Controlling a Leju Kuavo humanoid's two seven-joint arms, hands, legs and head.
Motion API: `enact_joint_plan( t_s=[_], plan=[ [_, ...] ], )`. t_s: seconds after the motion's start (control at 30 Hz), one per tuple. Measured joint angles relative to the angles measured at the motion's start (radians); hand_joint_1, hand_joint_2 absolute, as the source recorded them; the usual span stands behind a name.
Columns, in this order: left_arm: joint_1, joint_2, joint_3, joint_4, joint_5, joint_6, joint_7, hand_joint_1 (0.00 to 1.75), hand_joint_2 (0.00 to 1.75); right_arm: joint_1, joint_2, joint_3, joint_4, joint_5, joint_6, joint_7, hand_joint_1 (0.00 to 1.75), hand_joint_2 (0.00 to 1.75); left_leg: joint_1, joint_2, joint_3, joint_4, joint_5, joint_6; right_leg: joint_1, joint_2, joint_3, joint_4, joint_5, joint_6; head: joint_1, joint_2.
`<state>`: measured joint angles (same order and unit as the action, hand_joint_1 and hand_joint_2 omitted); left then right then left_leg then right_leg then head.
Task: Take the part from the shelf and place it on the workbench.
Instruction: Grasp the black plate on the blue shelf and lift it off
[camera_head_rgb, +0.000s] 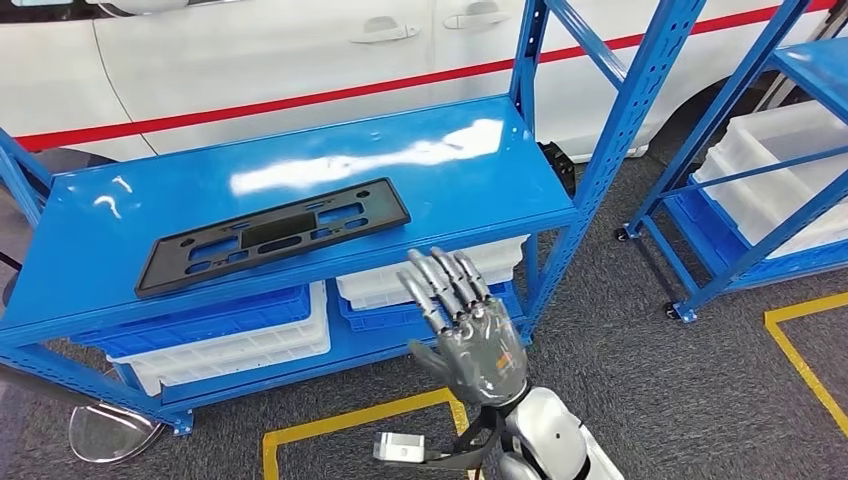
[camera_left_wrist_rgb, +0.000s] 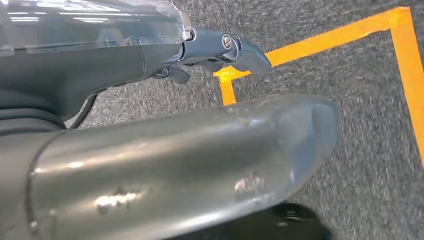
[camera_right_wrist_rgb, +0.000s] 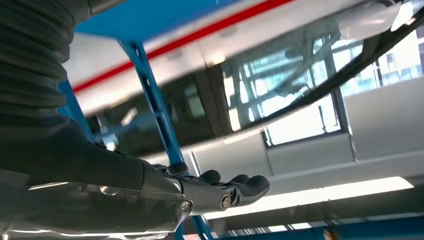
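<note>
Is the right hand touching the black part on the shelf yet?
Apart. In the head view the right hand is raised, fingers spread, in front of the shelf's edge, with bare blue surface between its fingertips and the black part.

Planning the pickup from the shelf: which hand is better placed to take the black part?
Probably the right hand: raised with fingers spread, just below the black part on the blue shelf. The left hand hangs over the floor.
</note>
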<state>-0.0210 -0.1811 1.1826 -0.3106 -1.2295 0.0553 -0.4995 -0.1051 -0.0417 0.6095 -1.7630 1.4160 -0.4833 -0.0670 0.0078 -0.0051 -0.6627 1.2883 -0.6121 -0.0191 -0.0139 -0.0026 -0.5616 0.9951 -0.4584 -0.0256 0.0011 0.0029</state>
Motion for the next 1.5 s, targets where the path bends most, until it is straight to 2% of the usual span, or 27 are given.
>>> enact_joint_plan(
  t_s=[0.03,0.07,0.1,0.17,0.2,0.33,0.4,0.47,0.5,0.53,0.57,0.6,0.67,0.7,0.77,0.83,0.9,0.97,1.0,1.03,1.07,1.17,1.23,1.3,1.37,1.4,1.5],
  plan=[
    [-0.001,0.000,0.000,0.000,-0.006,0.000,0.000,0.00,0.00,-0.010,0.005,0.013,0.022,0.046,-0.028,0.008,0.00,1.75,0.003,0.000,-0.003,-0.001,0.016,-0.003,0.000,0.000,0.001,0.001,-0.001,0.001,0.000,0.000],
    [-0.002,0.001,0.000,0.000,-0.010,0.000,0.000,0.00,0.00,-0.019,0.010,0.024,0.043,0.076,-0.048,0.014,0.00,1.75,0.007,0.000,0.015,-0.047,0.052,-0.005,-0.002,0.001,0.002,0.003,-0.002,0.002,0.000,0.000],
    [-0.003,0.001,0.000,0.000,-0.013,0.000,0.000,0.00,0.00,-0.028,0.016,0.033,0.061,0.094,-0.061,0.019,0.00,1.75,0.010,0.001,0.046,-0.120,0.093,-0.007,-0.002,0.001,0.003,0.005,-0.004,0.006,0.000,0.000],
    [-0.007,0.002,0.000,0.000,-0.017,0.001,0.000,0.00,0.00,-0.043,0.024,0.044,0.088,0.106,-0.071,0.024,0.00,1.75,0.010,0.000,0.098,-0.242,0.142,-0.002,-0.001,0.002,0.001,0.012,-0.009,0.016,-0.001,0.000],
    [-0.008,0.002,0.000,0.000,-0.017,0.001,0.000,0.00,0.00,-0.050,0.026,0.048,0.098,0.110,-0.074,0.026,0.00,1.75,0.009,-0.001,0.107,-0.266,0.147,0.003,0.001,0.002,-0.001,0.014,-0.009,0.022,-0.001,0.000],
    [-0.011,0.003,0.000,0.000,-0.030,0.001,-0.001,0.00,0.00,-0.104,0.022,0.092,0.159,0.143,-0.102,0.089,0.00,1.75,0.005,-0.002,0.104,-0.275,0.153,0.034,-0.002,0.003,-0.011,0.028,-0.017,0.042,0.001,0.000],
    [-0.015,0.004,0.000,0.000,-0.038,0.001,-0.001,0.00,0.00,-0.151,0.009,0.144,0.203,0.151,-0.122,0.165,0.00,1.75,0.005,0.001,0.102,-0.278,0.159,0.047,-0.003,0.003,-0.049,0.109,-0.067,0.048,0.003,0.000],
    [-0.019,0.005,0.000,0.000,-0.043,0.001,-0.001,0.00,0.00,-0.183,-0.001,0.199,0.251,0.152,-0.138,0.223,0.00,1.75,0.001,0.001,0.098,-0.278,0.160,0.054,-0.002,0.003,-0.114,0.243,-0.126,0.049,0.005,0.000],
    [-0.020,0.006,0.000,0.000,-0.046,0.002,-0.001,0.00,0.00,-0.189,-0.004,0.222,0.274,0.152,-0.142,0.237,0.00,1.75,-0.002,0.000,0.097,-0.278,0.160,0.055,-0.001,0.003,-0.137,0.289,-0.137,0.047,0.005,0.000],
    [-0.020,0.006,0.001,0.000,-0.047,0.002,-0.001,0.00,0.00,-0.189,-0.005,0.237,0.291,0.146,-0.140,0.235,0.00,1.75,-0.005,-0.001,0.098,-0.277,0.159,0.056,0.001,0.003,-0.143,0.299,-0.129,0.044,0.005,0.000],
    [-0.019,0.006,0.001,0.000,-0.046,0.002,-0.002,0.00,0.00,-0.187,-0.004,0.246,0.305,0.124,-0.127,0.217,0.00,1.75,-0.008,-0.002,0.099,-0.277,0.159,0.056,0.003,0.003,-0.130,0.270,-0.103,0.038,0.005,0.000],
    [-0.019,0.006,0.003,0.000,-0.043,0.002,-0.003,0.00,0.00,-0.180,0.000,0.247,0.313,0.076,-0.095,0.180,0.00,1.75,-0.011,-0.003,0.101,-0.277,0.159,0.056,0.007,0.003,-0.099,0.208,-0.067,0.029,0.005,0.000],
    [-0.019,0.003,0.012,0.000,-0.036,0.000,-0.004,0.00,0.00,-0.156,0.017,0.230,0.319,-0.120,0.014,0.072,0.00,1.75,-0.015,-0.004,0.103,-0.276,0.156,0.055,0.018,0.001,-0.037,0.077,-0.016,0.007,0.003,0.000],
    [-0.018,0.001,0.017,0.000,-0.032,0.000,-0.004,0.00,0.00,-0.143,0.027,0.218,0.320,-0.236,0.065,0.024,0.00,1.75,-0.015,-0.004,0.101,-0.275,0.155,0.052,0.022,0.000,-0.019,0.037,-0.006,0.000,0.002,0.000],
    [-0.017,0.000,0.024,0.000,-0.029,-0.002,-0.005,0.00,0.00,-0.125,0.040,0.198,0.320,-0.394,0.115,-0.026,0.00,0.87,-0.015,-0.002,0.098,-0.275,0.155,0.043,0.026,0.000,-0.015,0.017,-0.005,-0.001,0.001,0.000],
    [-0.016,0.000,0.028,0.000,-0.028,-0.003,-0.006,0.00,0.00,-0.115,0.049,0.184,0.320,-0.426,0.125,-0.038,0.00,0.00,-0.015,0.000,0.097,-0.269,0.146,0.034,0.018,0.001,-0.009,0.005,0.001,-0.003,0.001,0.000],
    [-0.016,0.001,0.033,-0.001,-0.028,-0.005,-0.006,0.00,0.00,-0.106,0.061,0.169,0.320,-0.476,0.162,-0.062,0.00,0.00,-0.013,0.000,0.071,-0.203,0.103,0.023,0.009,-0.001,-0.001,-0.007,0.006,-0.007,-0.002,0.000],
    [-0.014,0.001,0.040,-0.001,-0.033,-0.010,-0.007,0.00,0.00,-0.085,0.077,0.143,0.320,-0.630,0.253,-0.113,0.00,0.00,-0.004,0.000,0.013,-0.075,0.040,0.011,0.008,-0.005,0.000,-0.008,0.005,-0.010,-0.004,0.000],
    [-0.013,0.001,0.042,-0.001,-0.037,-0.012,-0.008,0.00,0.00,-0.071,0.084,0.127,0.320,-0.717,0.296,-0.140,0.00,0.00,0.001,0.000,-0.012,-0.022,0.023,0.006,0.008,-0.008,0.000,-0.007,0.004,-0.010,-0.005,0.000],
    [-0.011,0.001,0.044,-0.002,-0.042,-0.013,-0.009,0.00,0.00,-0.060,0.088,0.112,0.320,-0.778,0.323,-0.160,0.00,0.00,0.005,0.001,-0.023,-0.001,0.025,0.001,0.007,-0.012,0.000,-0.005,0.002,-0.009,-0.005,0.000],
    [-0.010,0.002,0.046,-0.002,-0.046,-0.013,-0.010,0.00,0.00,-0.052,0.092,0.099,0.319,-0.804,0.333,-0.172,0.00,0.00,0.009,0.002,-0.015,-0.020,0.047,-0.003,0.006,-0.016,0.000,-0.001,0.000,-0.006,-0.005,0.000],
    [-0.011,0.004,0.053,-0.003,-0.055,-0.014,-0.012,0.00,0.00,-0.041,0.098,0.072,0.305,-0.782,0.342,-0.178,0.00,0.00,0.012,0.038,0.069,-0.201,0.136,-0.008,0.004,-0.027,0.001,0.015,-0.014,0.009,-0.008,0.000],
    [-0.015,0.004,0.057,-0.003,-0.060,-0.016,-0.014,0.00,0.00,-0.035,0.100,0.059,0.292,-0.768,0.345,-0.176,0.00,0.00,0.007,0.053,0.091,-0.254,0.146,0.004,0.008,-0.036,0.000,0.023,-0.021,0.021,-0.008,0.000],
    [-0.016,0.004,0.062,-0.003,-0.062,-0.016,-0.015,0.00,0.00,-0.031,0.103,0.048,0.283,-0.759,0.339,-0.174,0.00,0.00,0.004,0.040,0.087,-0.256,0.149,0.021,0.010,-0.045,0.001,0.024,-0.021,0.029,-0.005,0.000],
    [-0.014,0.004,0.067,-0.003,-0.063,-0.017,-0.015,0.00,0.00,-0.029,0.107,0.039,0.275,-0.749,0.326,-0.173,0.00,0.00,0.004,0.035,0.087,-0.260,0.153,0.035,0.005,-0.037,-0.006,0.045,-0.041,0.038,-0.004,0.000],
    [-0.013,0.004,0.068,-0.003,-0.064,-0.017,-0.015,0.00,0.00,-0.027,0.108,0.034,0.272,-0.742,0.318,-0.173,0.00,0.00,0.005,0.033,0.087,-0.261,0.155,0.041,0.003,-0.027,-0.022,0.083,-0.067,0.042,-0.002,0.000],
    [-0.014,0.004,0.071,-0.004,-0.068,-0.017,-0.015,0.00,0.00,-0.019,0.109,0.025,0.268,-0.719,0.301,-0.169,0.00,0.00,0.001,0.027,0.083,-0.262,0.156,0.050,0.002,-0.006,-0.115,0.277,-0.159,0.047,0.000,0.000]
  ],
)
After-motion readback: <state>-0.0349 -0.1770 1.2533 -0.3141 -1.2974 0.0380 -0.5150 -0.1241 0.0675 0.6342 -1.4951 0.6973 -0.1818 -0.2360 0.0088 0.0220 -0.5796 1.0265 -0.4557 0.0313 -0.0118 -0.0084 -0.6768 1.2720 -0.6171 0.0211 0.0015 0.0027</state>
